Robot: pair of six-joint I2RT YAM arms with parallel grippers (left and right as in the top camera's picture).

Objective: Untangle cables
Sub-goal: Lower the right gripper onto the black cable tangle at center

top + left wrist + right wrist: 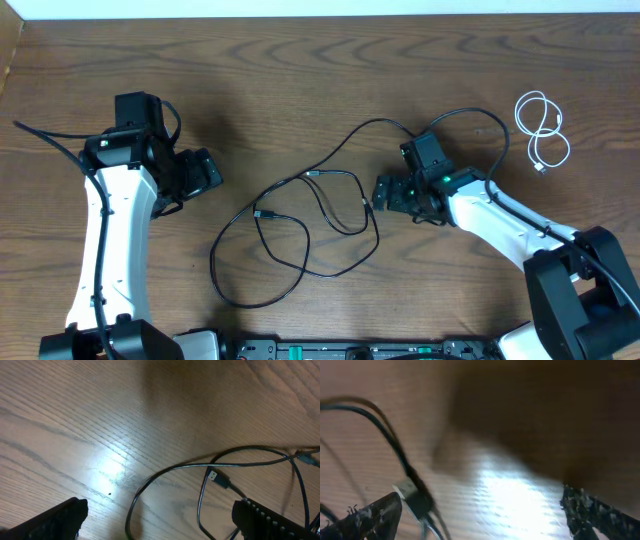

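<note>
Right wrist view blurred, plug (414,496) on black cables (395,445) fuzzy; left fingers (55,520) cut by bottom edge; white cable (543,131) plug ends too small to tell

From overhead we look straight down on the tabletop (300,60). Our two wrist views skim it close up, each catching the same black cables (312,174) overhead shows.
</note>
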